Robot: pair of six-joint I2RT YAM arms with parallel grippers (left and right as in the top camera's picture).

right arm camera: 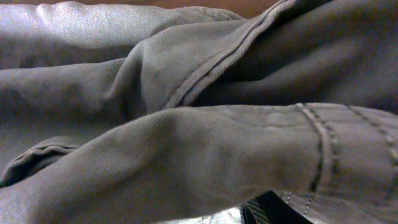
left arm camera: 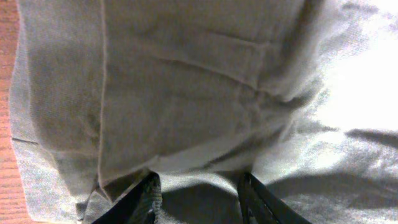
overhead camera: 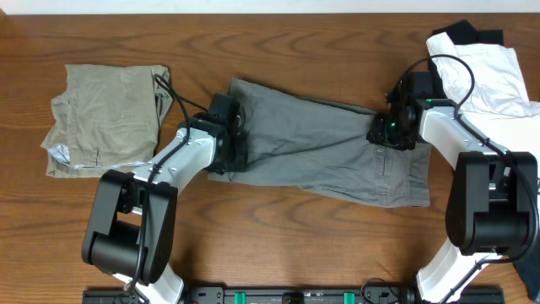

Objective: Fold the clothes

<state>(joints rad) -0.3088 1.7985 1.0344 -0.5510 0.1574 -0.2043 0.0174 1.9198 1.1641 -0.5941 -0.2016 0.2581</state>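
The grey shorts (overhead camera: 325, 148) lie spread and creased across the middle of the table. My left gripper (overhead camera: 232, 142) is down on their left end. In the left wrist view its two fingers (left arm camera: 200, 198) stand apart, with grey cloth (left arm camera: 186, 93) lying between and ahead of them. My right gripper (overhead camera: 390, 131) is down on the right part, near the waistband. In the right wrist view thick folds and seams of the shorts (right arm camera: 205, 143) fill the frame. Only one finger (right arm camera: 273, 210) shows, well right of centre, beside a strip of pale lining (right arm camera: 205, 218). The other finger is hidden under cloth.
Khaki-beige shorts (overhead camera: 105, 118) lie folded at the far left. A white garment (overhead camera: 481, 76) on a black one (overhead camera: 464, 34) lies at the back right, close behind my right arm. Bare wood shows along the front edge.
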